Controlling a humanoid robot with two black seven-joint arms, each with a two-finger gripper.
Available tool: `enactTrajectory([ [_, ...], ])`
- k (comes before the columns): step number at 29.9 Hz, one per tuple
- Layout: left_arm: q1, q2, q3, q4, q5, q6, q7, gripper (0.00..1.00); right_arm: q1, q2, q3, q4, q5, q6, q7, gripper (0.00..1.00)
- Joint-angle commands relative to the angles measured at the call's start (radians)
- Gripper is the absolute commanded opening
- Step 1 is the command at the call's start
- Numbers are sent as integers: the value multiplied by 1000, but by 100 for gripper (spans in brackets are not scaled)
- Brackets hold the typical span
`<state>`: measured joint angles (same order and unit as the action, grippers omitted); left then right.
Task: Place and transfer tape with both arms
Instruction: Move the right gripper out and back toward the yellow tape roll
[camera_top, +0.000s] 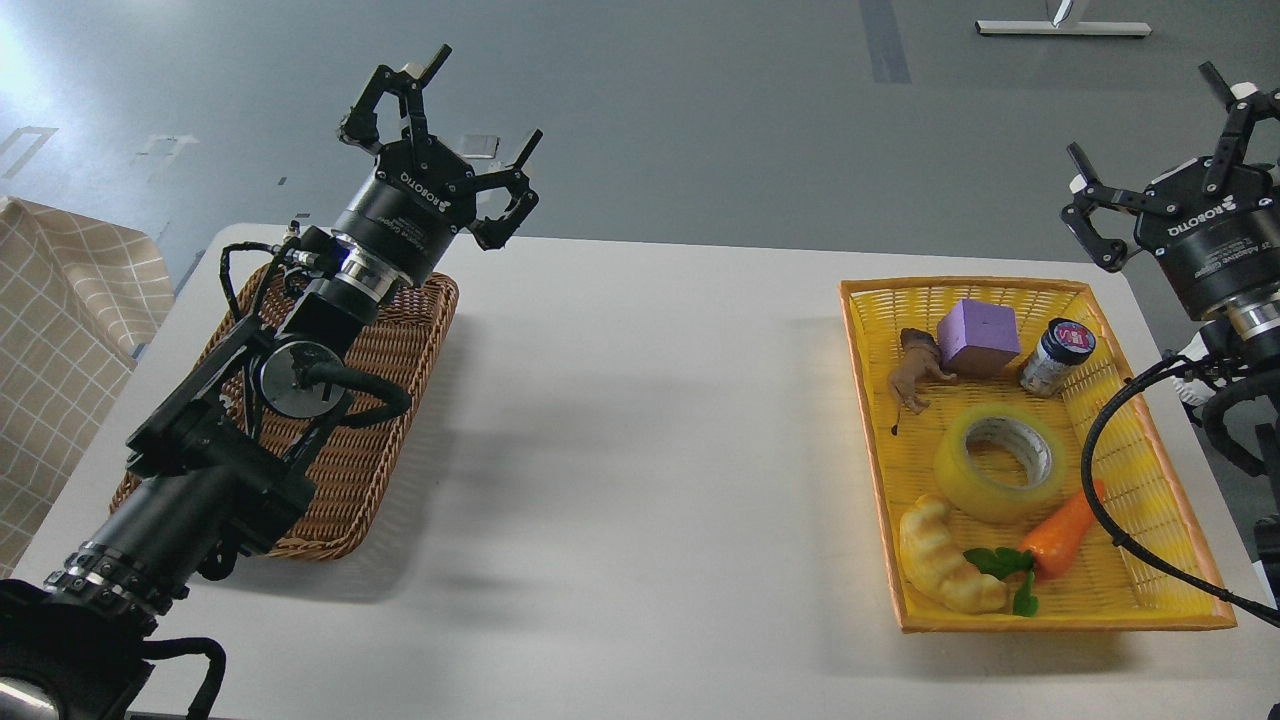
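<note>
The tape (996, 462), a wide translucent yellow roll with a grey-white core, lies flat in the yellow basket (865, 400) at the right of the table. My left gripper (447, 112) is open and empty, raised above the far end of the brown wicker basket (350, 480) at the left. My right gripper (1150, 130) is open and empty, held up beyond the yellow basket's far right corner, well apart from the tape.
The yellow basket also holds a purple block (978, 336), a brown toy animal (918, 366), a small jar (1058, 357), a toy carrot (1062, 530) and a croissant toy (945, 558). A black cable (1100, 470) hangs over its right side. A checked cloth (60, 330) lies at far left.
</note>
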<state>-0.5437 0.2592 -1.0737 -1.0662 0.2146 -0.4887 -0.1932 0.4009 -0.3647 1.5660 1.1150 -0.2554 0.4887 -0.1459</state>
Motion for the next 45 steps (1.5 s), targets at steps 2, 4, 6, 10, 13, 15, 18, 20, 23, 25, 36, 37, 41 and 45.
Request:
enactTrajectory([
  [2, -1, 0, 1, -5, 0, 0, 1, 98, -37, -65, 0, 55, -87, 0, 0, 100],
  [4, -1, 0, 0, -6, 2, 0, 1, 98, -48, -83, 0, 71, -119, 0, 0, 100],
  [6, -1, 0, 0, -8, 0, 0, 1, 98, -63, -112, 0, 92, -158, 0, 0, 100],
  [10, -1, 0, 0, -8, 0, 0, 1, 98, -83, -145, 0, 134, -238, 0, 0, 100],
  [13, 1, 0, 0, -8, 2, 0, 0, 98, -100, -168, 0, 152, -340, 0, 0, 100],
  [15, 1, 0, 0, -8, 0, 0, 0, 98, -111, -169, 0, 160, -381, 0, 2, 100],
  [18, 1, -1, 0, -8, 0, 0, 0, 98, -138, -186, 0, 192, -464, 0, 2, 100],
  [20, 1, -1, 0, -8, 0, 0, 0, 98, -155, -188, 0, 215, -558, 0, 0, 100],
  [23, -1, -6, 0, -8, 0, 0, 0, 98, -181, -184, 0, 258, -710, 0, 2, 100],
  [25, -1, -6, 0, -8, 0, 0, 0, 98, -198, -180, 0, 292, -809, 0, 0, 100],
  [36, -1, -21, 0, -9, 2, 0, 0, 98, -251, -189, 0, 433, -1170, 0, -9, 100],
  [37, -1, -21, 0, -9, 2, 0, 0, 98, -252, -191, 0, 433, -1191, 0, -14, 100],
  [41, -1, -20, -2, -9, 0, 0, 0, 98, -251, -218, 0, 442, -1413, 0, -57, 100],
  [45, -2, -21, -9, -11, 0, 0, 0, 98, -257, -218, 0, 476, -1513, 0, -58, 100],
])
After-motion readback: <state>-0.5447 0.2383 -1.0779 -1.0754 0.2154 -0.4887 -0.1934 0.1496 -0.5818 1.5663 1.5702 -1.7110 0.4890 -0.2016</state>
